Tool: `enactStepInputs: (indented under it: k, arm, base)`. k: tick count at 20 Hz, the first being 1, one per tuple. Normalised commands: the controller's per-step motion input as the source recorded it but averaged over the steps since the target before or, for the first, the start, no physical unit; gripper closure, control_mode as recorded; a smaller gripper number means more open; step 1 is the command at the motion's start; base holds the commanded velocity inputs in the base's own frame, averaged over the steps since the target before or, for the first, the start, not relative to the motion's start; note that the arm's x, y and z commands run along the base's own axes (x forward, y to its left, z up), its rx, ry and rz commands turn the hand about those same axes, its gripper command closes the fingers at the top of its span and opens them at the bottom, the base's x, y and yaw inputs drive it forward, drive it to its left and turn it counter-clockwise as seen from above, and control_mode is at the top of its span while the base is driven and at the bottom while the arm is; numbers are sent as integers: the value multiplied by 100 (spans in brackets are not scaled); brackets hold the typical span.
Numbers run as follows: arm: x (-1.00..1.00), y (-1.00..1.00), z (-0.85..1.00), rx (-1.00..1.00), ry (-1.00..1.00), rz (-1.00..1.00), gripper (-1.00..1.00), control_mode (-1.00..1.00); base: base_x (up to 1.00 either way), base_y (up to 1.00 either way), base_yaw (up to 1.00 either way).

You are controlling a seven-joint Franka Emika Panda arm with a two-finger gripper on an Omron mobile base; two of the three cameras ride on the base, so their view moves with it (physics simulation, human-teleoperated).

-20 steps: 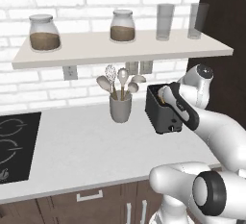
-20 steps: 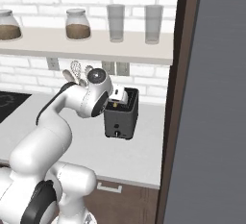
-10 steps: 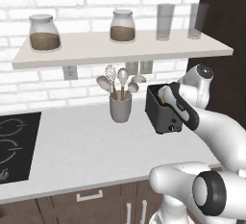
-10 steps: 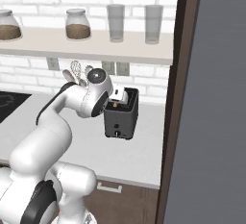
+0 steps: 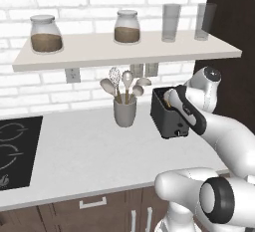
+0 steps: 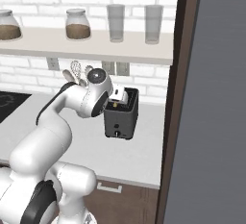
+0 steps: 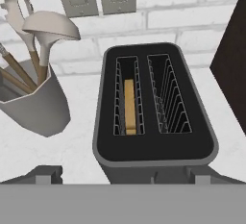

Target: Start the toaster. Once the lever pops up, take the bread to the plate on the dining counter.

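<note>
The gripper, its fingers spread wide and holding nothing, hangs just above the toaster, and the bread stands sunk in the toaster's left slot, its long axis along the slot, straight below the fingers.

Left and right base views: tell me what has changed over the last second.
Nothing has visibly changed. The hand hovers open over the small black boxy toaster, the tan bread slice sits low in its slot, and the grey utensil cup stands beside it as before.
</note>
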Motion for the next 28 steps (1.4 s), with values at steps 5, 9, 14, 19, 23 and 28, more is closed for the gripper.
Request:
enactStepInputs:
  k: [5,9,14,19,23,28]
  arm:
    - [0,0,0,0,0,0,-100,-100]
    - [0,0,0,0,0,0,-100,-100]
    - [0,0,0,0,0,0,-100,-100]
    - [0,0,0,0,0,0,-100,-100]
    - [0,0,0,0,0,0,-100,-100]
    - [0,0,0,0,0,0,-100,-100]
  base:
    - [0,0,0]
    - [0,0,0]
    - [0,0,0]
    - [0,0,0]
    - [0,0,0]
    - [0,0,0]
